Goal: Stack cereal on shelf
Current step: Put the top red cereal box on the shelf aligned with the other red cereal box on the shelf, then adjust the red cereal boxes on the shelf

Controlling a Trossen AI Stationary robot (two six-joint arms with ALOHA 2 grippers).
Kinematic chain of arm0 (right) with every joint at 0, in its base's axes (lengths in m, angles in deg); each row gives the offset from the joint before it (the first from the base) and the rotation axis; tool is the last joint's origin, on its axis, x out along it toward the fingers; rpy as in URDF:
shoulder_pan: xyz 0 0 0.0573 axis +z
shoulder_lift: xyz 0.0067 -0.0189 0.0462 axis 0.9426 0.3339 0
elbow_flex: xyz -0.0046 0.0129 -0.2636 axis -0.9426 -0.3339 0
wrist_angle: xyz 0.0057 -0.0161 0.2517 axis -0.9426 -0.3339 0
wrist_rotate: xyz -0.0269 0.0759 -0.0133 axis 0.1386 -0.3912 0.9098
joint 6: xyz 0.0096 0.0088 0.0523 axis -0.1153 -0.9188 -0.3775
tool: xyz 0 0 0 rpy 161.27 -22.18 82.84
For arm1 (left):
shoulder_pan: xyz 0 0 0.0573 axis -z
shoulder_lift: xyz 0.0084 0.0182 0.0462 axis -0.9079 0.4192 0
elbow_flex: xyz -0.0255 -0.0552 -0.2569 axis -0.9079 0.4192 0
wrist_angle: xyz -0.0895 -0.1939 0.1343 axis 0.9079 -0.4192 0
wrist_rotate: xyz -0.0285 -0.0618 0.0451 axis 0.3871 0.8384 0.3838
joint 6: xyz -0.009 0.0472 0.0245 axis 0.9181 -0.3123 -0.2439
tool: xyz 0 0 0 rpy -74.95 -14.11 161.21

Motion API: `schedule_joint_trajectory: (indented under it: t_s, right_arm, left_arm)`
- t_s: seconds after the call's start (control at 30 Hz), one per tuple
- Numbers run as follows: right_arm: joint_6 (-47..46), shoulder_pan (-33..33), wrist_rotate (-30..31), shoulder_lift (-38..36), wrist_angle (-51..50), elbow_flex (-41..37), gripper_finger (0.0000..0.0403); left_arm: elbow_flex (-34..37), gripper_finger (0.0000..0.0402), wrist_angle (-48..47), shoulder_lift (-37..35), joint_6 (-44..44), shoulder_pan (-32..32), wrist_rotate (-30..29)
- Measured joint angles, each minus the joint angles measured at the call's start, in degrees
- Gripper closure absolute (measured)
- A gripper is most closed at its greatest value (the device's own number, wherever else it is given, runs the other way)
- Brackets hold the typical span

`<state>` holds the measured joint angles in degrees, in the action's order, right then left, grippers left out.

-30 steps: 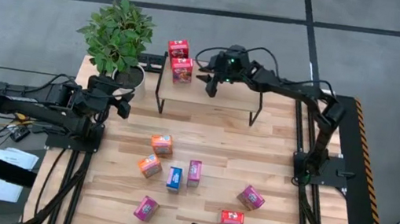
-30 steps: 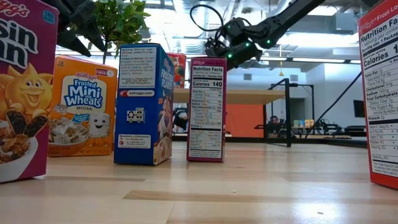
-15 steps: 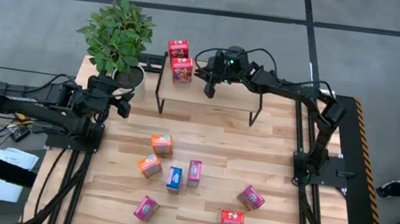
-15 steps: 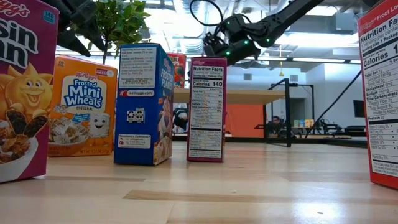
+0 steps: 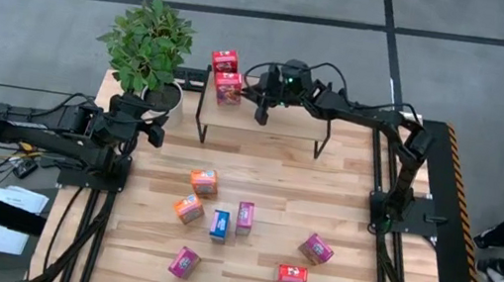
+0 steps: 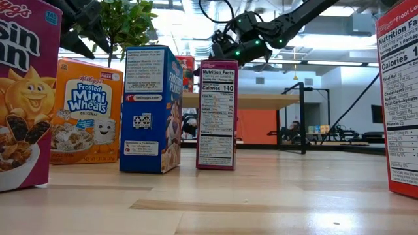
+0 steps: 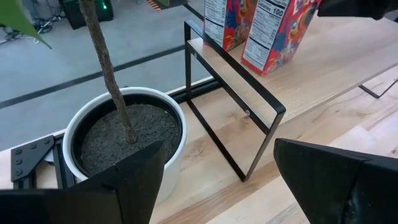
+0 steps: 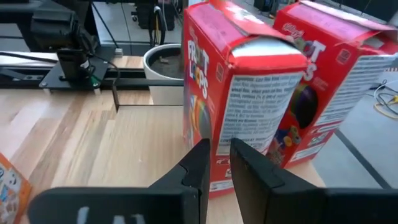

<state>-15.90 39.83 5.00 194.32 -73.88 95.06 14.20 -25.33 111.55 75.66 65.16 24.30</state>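
High view: two red cereal boxes [image 5: 226,74] stand upright side by side at the 9 o'clock end of the shelf [image 5: 279,130], one at [image 5: 225,61] toward 12 o'clock and the other at [image 5: 228,87] just in front of it. The shelf is a low wood board on black legs at the 12 o'clock edge of the table [image 5: 351,216].

Seven more boxes are scattered on the table toward 6 o'clock: two orange ones [image 5: 204,182] and [image 5: 188,209], a blue one [image 5: 219,224] with a purple one [image 5: 245,217] just beside it, another purple one [image 5: 184,262] near the front edge, a purple one [image 5: 316,249] toward 3 o'clock, and a red one [image 5: 292,274] standing upright.

The right gripper [image 5: 264,100] hangs over the shelf, just at 3 o'clock of the nearer red box. Its wrist view shows the fingers [image 8: 249,163] nearly together with only a thin gap, holding nothing, close in front of that box [image 8: 239,93].

The left gripper [image 5: 156,130] rests at the table's 9 o'clock side, its fingers [image 7: 134,177] spread wide and empty, just beside the white pot [image 7: 93,121] of a potted plant [image 5: 149,46].
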Motion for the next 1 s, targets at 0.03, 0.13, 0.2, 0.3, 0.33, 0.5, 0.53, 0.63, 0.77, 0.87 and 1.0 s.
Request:
schedule_joint_trajectory:
  t_s: [0.03,0.13,0.2,0.3,0.33,0.5,0.53,0.63,0.77,0.87,1.0]
  right_arm:
    - [0.0,0.0,-0.1,0.0,0.0,0.0,0.0316]
    - [0.0,0.2,-0.2,0.0,0.0,0.0,0.0316]
    - [0.0,0.4,-0.7,0.0,0.2,0.0,0.0316]
    - [0.3,0.7,-1.8,0.0,0.5,0.0,0.0316]
    - [0.3,0.8,-1.7,0.0,0.5,0.0,0.0316]
    - [0.5,0.7,-1.7,0.0,0.9,0.0,0.0316]
    - [0.5,0.6,-1.6,0.0,1.4,0.0,0.0316]
    - [0.4,-0.3,-1.3,-0.3,1.9,0.0,0.0316]
    - [0.0,-2.8,-1.0,-0.6,1.2,1.0,0.0316]
    - [-0.5,-5.0,-1.0,-0.6,0.1,4.5,0.0316]
    - [1.6,-6.9,-1.1,1.9,0.9,10.8,0.0316]
  left_arm:
    - [0.0,0.0111,0.0,0.0,0.0,0.0,0.0]
    - [0.0,0.0111,0.0,0.0,0.1,0.0,0.0]
    - [0.0,0.0111,0.0,0.0,0.6,0.0,0.0]
    - [0.0,0.0111,0.0,0.0,1.1,0.0,0.0]
    - [0.0,0.0111,0.0,0.0,1.2,0.0,0.0]
    - [0.0,0.0111,0.0,0.0,1.6,0.0,0.0]
    - [0.0,0.0111,0.0,0.0,1.6,0.0,0.0]
    - [0.0,0.0111,0.0,0.0,2.5,0.0,0.0]
    - [0.0,0.0111,0.0,0.0,3.0,0.0,0.1]
    - [0.0,0.0111,0.0,0.0,3.1,0.0,0.2]
    - [0.0,0.0111,0.0,0.0,4.0,0.0,0.1]
